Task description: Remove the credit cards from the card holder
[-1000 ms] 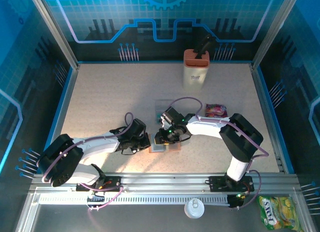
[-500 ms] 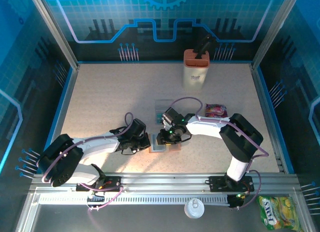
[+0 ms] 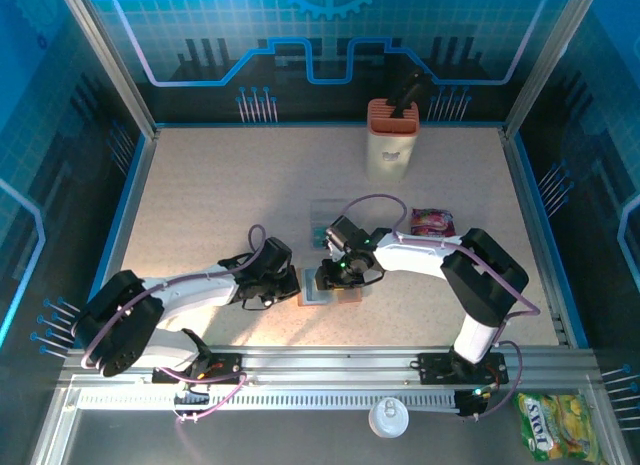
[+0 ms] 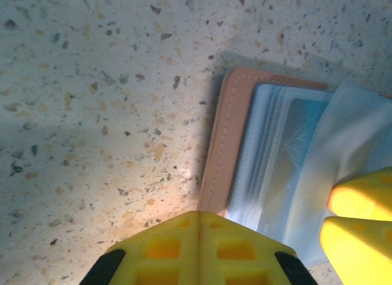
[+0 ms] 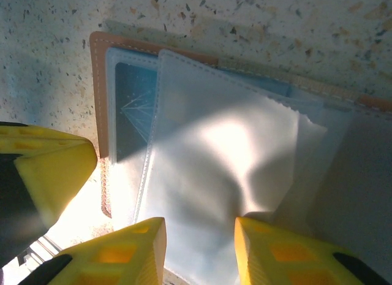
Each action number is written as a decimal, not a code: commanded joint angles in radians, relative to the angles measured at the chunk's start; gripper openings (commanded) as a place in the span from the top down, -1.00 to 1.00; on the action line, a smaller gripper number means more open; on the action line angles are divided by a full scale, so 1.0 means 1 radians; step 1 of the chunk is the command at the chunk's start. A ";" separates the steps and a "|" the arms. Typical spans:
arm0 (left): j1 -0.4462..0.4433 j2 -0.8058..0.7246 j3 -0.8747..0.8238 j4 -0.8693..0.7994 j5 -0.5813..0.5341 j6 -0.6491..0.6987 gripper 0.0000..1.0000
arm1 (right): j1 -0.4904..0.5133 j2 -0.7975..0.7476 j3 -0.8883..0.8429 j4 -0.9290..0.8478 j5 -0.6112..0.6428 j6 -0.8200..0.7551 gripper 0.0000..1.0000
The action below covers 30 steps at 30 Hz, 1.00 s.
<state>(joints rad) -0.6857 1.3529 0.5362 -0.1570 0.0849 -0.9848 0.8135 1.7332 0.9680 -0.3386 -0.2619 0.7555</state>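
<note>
card holder (image 4: 220, 138): open on table (image 3: 200, 205), 6 o'clock of centre, credit card (image 5: 131, 95) in pocket | left gripper (image 4: 199, 220): closed, empty, at holder's 9 o'clock edge | right gripper (image 5: 200, 236): partly apart over clear sleeve (image 5: 226, 150)

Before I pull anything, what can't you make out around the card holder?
Cards left: in the right wrist view the cloudy sleeve covers the pockets; one teal card shows.
Top view: the card holder sits small, partly under the left gripper and right gripper.
Whether the right gripper touches the sleeve: right wrist view shows its fingertips over it, but not whether there's a gap.
</note>
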 commanded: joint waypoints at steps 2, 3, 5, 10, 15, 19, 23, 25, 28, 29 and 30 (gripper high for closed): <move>-0.008 -0.050 0.028 -0.014 -0.011 0.005 0.92 | 0.006 -0.031 -0.031 0.006 0.005 -0.005 0.30; -0.009 -0.056 0.028 -0.005 -0.005 -0.002 0.90 | 0.007 -0.032 -0.034 0.010 0.002 -0.005 0.30; -0.008 -0.061 0.033 0.010 0.006 -0.012 0.85 | 0.006 -0.036 -0.044 0.018 -0.002 -0.003 0.31; -0.008 -0.053 0.038 0.062 0.042 -0.039 0.77 | -0.002 -0.050 -0.069 0.047 -0.014 0.005 0.32; -0.010 -0.015 0.038 0.118 0.081 -0.063 0.66 | -0.018 -0.061 -0.083 0.085 -0.038 0.017 0.33; -0.014 0.003 0.038 0.147 0.091 -0.077 0.59 | -0.032 -0.066 -0.127 0.118 -0.061 0.027 0.34; -0.014 0.024 0.039 0.161 0.099 -0.086 0.52 | -0.046 -0.069 -0.150 0.155 -0.088 0.037 0.35; -0.017 0.033 0.044 0.157 0.097 -0.089 0.51 | -0.052 -0.069 -0.158 0.165 -0.097 0.039 0.35; -0.018 0.044 0.044 0.170 0.106 -0.094 0.50 | -0.061 -0.070 -0.168 0.178 -0.107 0.044 0.36; -0.017 0.047 0.044 0.176 0.110 -0.096 0.50 | -0.062 -0.072 -0.170 0.183 -0.110 0.045 0.36; -0.020 0.050 0.044 0.180 0.112 -0.097 0.50 | -0.064 -0.072 -0.174 0.188 -0.115 0.046 0.36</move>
<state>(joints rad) -0.6964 1.3888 0.5495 -0.0048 0.1669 -1.0679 0.7631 1.6772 0.8169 -0.1642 -0.3576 0.7872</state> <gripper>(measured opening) 0.247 0.319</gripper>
